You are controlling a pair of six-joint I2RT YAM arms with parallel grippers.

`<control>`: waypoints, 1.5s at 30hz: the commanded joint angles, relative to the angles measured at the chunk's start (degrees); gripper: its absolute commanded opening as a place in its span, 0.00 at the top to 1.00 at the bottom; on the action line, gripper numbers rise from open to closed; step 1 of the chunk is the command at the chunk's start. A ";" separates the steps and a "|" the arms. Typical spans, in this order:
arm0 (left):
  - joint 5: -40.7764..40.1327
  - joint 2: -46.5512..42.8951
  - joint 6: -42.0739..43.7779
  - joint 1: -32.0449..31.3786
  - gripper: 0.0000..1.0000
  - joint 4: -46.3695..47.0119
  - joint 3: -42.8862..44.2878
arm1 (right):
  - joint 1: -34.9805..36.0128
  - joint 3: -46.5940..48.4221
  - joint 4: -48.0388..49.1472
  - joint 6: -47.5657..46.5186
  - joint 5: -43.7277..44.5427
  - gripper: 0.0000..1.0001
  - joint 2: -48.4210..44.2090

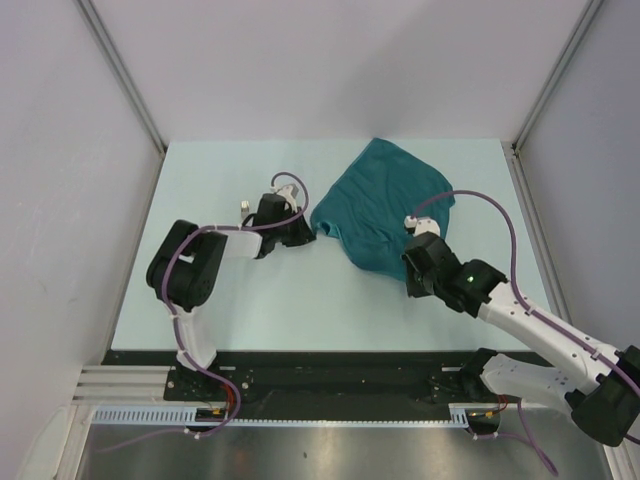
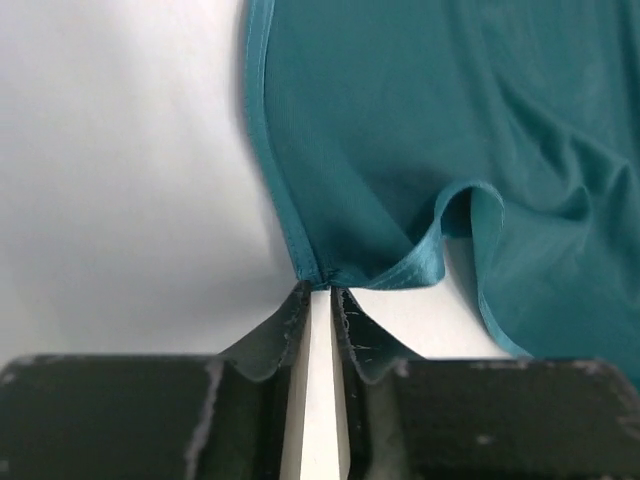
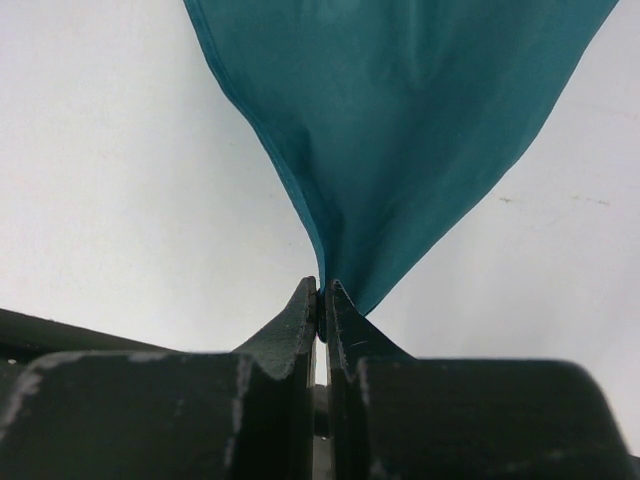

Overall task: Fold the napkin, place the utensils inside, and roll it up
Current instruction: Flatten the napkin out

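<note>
Though rumpled, napkin (image 1: 385,205) in both jaws.

- The napkin (image 2: 450,120) is cut off by both wrist views' top edges.
- From above, the right gripper (image 1: 407,262) hides its corner nearest the near edge of the desk (image 1: 250,310).

Black-and-white arms (image 1: 185,265), purple cables (image 1: 470,193), seemingly scuffed jaws

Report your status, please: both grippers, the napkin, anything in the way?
Left gripper shut on a napkin corner. Right gripper shut on it too, other side. Napkin rumpled, not yet folded. Fork not in view; nothing blocking.
</note>
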 commanded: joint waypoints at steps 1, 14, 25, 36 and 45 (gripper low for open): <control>-3.77 2.25 3.57 -0.37 0.88 -4.59 5.03 | -0.18 5.18 0.53 -0.50 3.59 0.98 0.05; -9.04 -8.19 5.85 -0.37 1.00 -1.53 4.18 | -2.81 10.11 1.67 -2.96 9.64 1.00 0.14; -14.50 -20.15 6.82 -0.11 1.00 -1.35 0.12 | -3.17 17.84 7.12 -10.69 18.88 1.00 -2.50; -10.28 -10.32 5.42 0.24 0.39 -10.31 2.66 | -0.27 11.98 2.03 -6.14 11.60 1.00 -0.30; -10.98 -4.08 4.98 -0.11 0.37 -13.92 5.57 | 3.08 6.42 1.84 1.34 8.78 1.00 -0.83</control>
